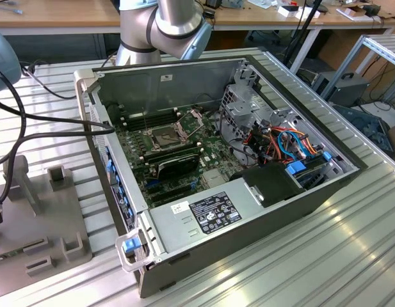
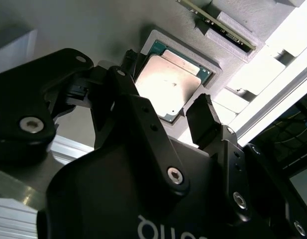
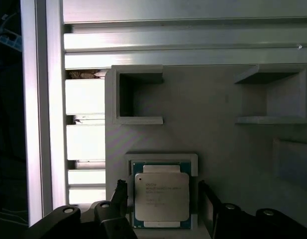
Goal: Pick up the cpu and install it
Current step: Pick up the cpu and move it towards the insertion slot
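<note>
1. Position: the cpu [image 3: 161,196] lay silver face up, flat in a square pocket of the grey holder [image 3: 218,139].
2. Tool [image 3: 164,200]: it hung over the pocket with its fingers [image 3: 208,204] apart, one beside each of two opposite cpu edges. Neither finger was seen touching the cpu.
3. Handling, as judged: the cpu looked thin, stiff and light, with a slick metal lid and a delicate underside. The two opposite edges were the place to hold it, lightly and level.
4. Surface: the holder rested on a ribbed aluminium bench [image 1: 325,256]. The pocket rim left little room beside the cpu.
5. Room: an open case [image 1: 184,83] stood on the bench toward the exterior view's right. Its socket [image 1: 166,135] sat mid-board, with cables and a metal cage near.
</note>
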Robot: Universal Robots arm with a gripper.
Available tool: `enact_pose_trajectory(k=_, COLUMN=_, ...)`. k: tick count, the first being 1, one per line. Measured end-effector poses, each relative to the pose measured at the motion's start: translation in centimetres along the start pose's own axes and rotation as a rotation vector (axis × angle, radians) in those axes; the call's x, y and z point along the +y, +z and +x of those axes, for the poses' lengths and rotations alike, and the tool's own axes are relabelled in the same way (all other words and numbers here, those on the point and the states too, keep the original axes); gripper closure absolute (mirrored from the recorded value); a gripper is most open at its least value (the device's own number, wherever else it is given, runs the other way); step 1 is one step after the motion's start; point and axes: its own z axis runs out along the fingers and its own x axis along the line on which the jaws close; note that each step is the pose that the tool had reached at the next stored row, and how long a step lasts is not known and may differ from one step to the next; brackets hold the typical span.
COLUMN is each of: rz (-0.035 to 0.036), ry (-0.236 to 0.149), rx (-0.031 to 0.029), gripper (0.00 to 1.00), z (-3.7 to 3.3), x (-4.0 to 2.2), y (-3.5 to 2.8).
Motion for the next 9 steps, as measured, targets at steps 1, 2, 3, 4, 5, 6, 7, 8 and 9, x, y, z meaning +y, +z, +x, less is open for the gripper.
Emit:
enact_pose_trajectory(k=1, rz=0.0000, ry=0.000, rx=0.0000, gripper=0.32, z=0.00, x=0.02, y=0.04)
enact_pose_trajectory(k=2, rz=0.0000, ry=0.000, rx=0.0000, gripper=0.32, z=0.00, x=0.04, y=0.10)
enact_pose_trajectory(k=3, rz=0.0000, ry=0.000, rx=-0.0001, gripper=0.32, z=0.00, x=0.06, y=0.13)
enact_pose_trajectory(k=4, rz=0.0000, ry=0.000, rx=0.0000, gripper=0.32, z=0.00, x=0.09, y=0.19)
enact_pose_trajectory(k=5, rz=0.0000, ry=0.000, rx=0.0001, gripper=0.32, z=0.00, x=0.09, y=0.21)
enact_pose_trajectory(k=6, rz=0.0001, ry=0.000, rx=0.0001, gripper=0.32, z=0.00, x=0.09, y=0.22)
enact_pose_trajectory(k=7, rz=0.0000, ry=0.000, rx=0.0000, gripper=0.32, z=0.00, x=0.10, y=0.23)
enact_pose_trajectory(k=8, rz=0.0000, ry=0.000, rx=0.0000, gripper=0.32, z=0.00, x=0.10, y=0.23)
enact_pose_trajectory(k=9, rz=0.0000, ry=0.000, rx=0.0000, gripper=0.32, z=0.00, x=0.10, y=0.23)
